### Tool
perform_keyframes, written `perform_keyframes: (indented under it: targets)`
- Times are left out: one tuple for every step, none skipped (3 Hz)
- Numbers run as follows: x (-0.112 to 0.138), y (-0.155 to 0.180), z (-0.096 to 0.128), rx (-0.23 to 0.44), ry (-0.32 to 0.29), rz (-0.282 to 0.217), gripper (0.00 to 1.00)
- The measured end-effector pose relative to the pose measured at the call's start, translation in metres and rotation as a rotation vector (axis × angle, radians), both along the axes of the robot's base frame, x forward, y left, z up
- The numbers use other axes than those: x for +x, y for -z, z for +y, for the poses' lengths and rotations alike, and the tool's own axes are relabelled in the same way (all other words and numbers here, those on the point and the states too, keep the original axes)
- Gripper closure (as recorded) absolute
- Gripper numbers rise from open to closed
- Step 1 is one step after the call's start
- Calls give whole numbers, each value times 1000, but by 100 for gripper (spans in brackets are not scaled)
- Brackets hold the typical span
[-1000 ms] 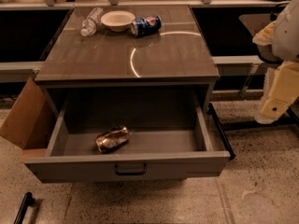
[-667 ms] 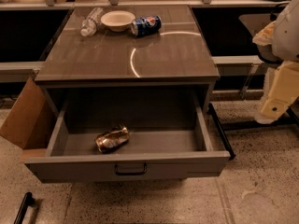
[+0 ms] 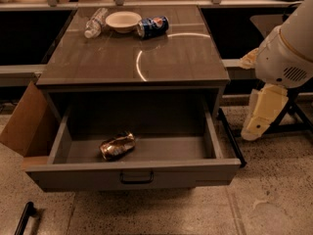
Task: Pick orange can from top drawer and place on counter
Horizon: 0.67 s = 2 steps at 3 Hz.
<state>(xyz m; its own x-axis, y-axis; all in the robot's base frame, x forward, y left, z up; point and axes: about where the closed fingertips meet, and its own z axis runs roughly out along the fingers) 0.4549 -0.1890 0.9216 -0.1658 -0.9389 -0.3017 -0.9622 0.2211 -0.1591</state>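
The orange can (image 3: 117, 146), dented and shiny gold-bronze, lies on its side in the left half of the open top drawer (image 3: 137, 171), near its front. The counter (image 3: 171, 58) above it is a glossy grey-brown top with a pale curved line. My arm comes in from the right edge. Its white joint (image 3: 286, 58) is beside the counter's right side, and my cream-coloured gripper (image 3: 253, 129) hangs below it, to the right of the drawer and well away from the can.
At the back of the counter are a blue Pepsi can (image 3: 152, 26) on its side, a white bowl (image 3: 123, 20) and a clear plastic bottle (image 3: 94, 24). A cardboard flap (image 3: 22, 121) stands left of the drawer. A dark stand (image 3: 293, 116) is at the right.
My arm has swung a little to the left and down, toward the drawer's right side. The can, drawer and counter items have not moved.
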Motion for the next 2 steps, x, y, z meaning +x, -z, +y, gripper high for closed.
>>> perform_keyframes:
  targets:
    - [2, 6, 4, 6, -11, 1, 0]
    - [10, 38, 35, 20, -81, 12, 0]
